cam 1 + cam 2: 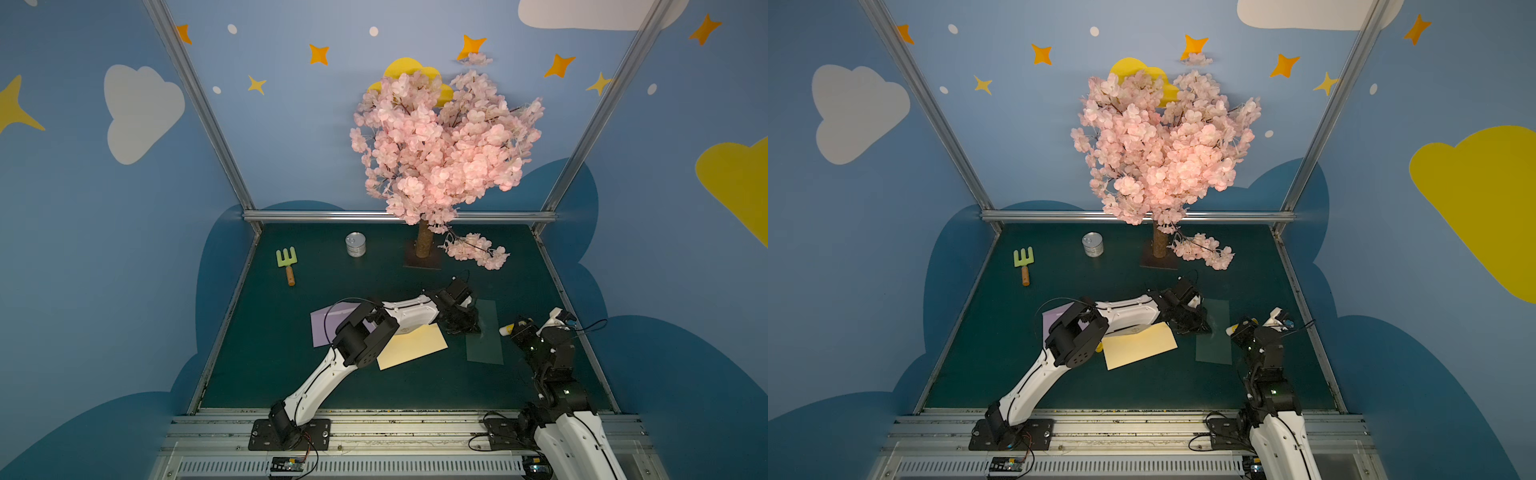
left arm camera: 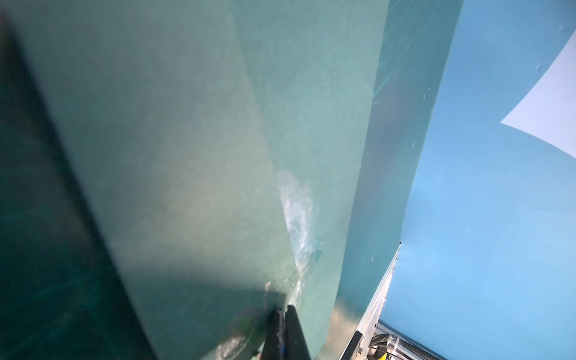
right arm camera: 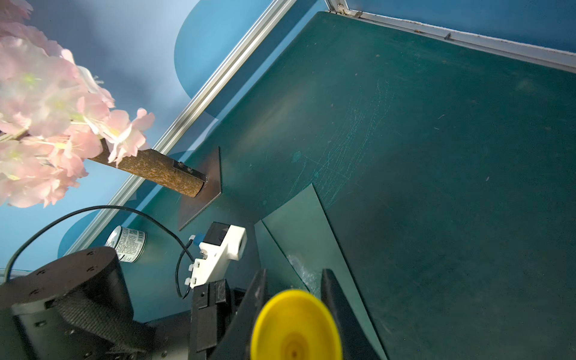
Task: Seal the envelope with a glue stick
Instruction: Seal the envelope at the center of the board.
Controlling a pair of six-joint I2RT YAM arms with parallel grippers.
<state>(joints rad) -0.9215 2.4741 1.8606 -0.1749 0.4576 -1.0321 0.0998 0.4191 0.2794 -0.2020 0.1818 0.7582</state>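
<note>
Robot lab booth dressed as a stage set, blue walls (image 1: 291,145) painted with clouds and stars, aluminium frame posts (image 1: 200,104) at eleven and one, fake blossom tree (image 1: 440,137) at twelve, two arms (image 1: 320,374) bolted to a rail (image 1: 415,428) at six.

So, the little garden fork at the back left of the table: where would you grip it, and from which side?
Take the garden fork by its wooden handle, coming straight down from above and closing across its width. It lies flat on the table, handle toward the robot, green tines pointing away; the narrow handle probably suits a pinch better than the wide head.
</note>
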